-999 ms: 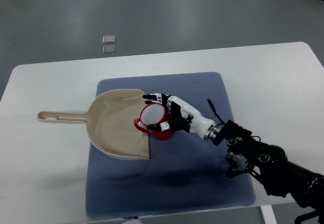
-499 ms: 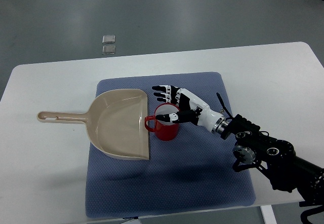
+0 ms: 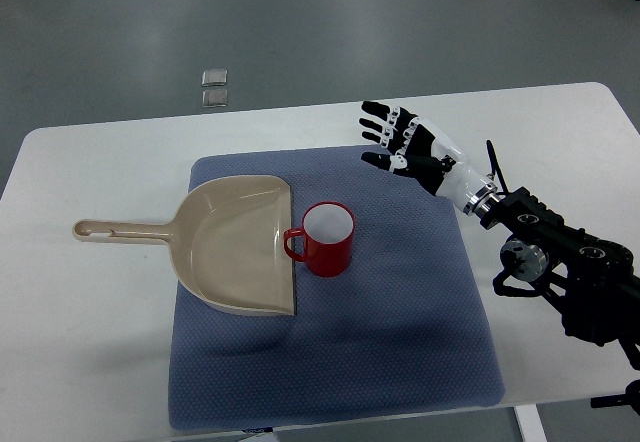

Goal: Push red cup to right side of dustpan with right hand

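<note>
Top view, and here is the glossy red cup with the white inside (image 3: 327, 238) standing upright on the blue quilted mat (image 3: 400, 342), just beside the right edge of the beige plastic dustpan (image 3: 235, 247). The cup's small handle points left and sits right against the dustpan's open lip; whether the two actually touch is too close to call. The dustpan lies flat on the left part of the mat, its long handle reaching out over the white table (image 3: 90, 312) toward the left edge. Now look up and right: the black-and-white right hand (image 3: 400, 147) hovers over the far right corner of the mat, well apart from the cup, fingers fanned wide and gripping nothing. Its fingertips point left and away from the robot, and the dark jointed forearm runs off toward the lower right of the picture. The cup stands alone, nothing resting on it, its mouth open to the camera. Beyond the table, on the grey floor, two small pale square tiles (image 3: 215, 87) lie one behind the other.
</note>
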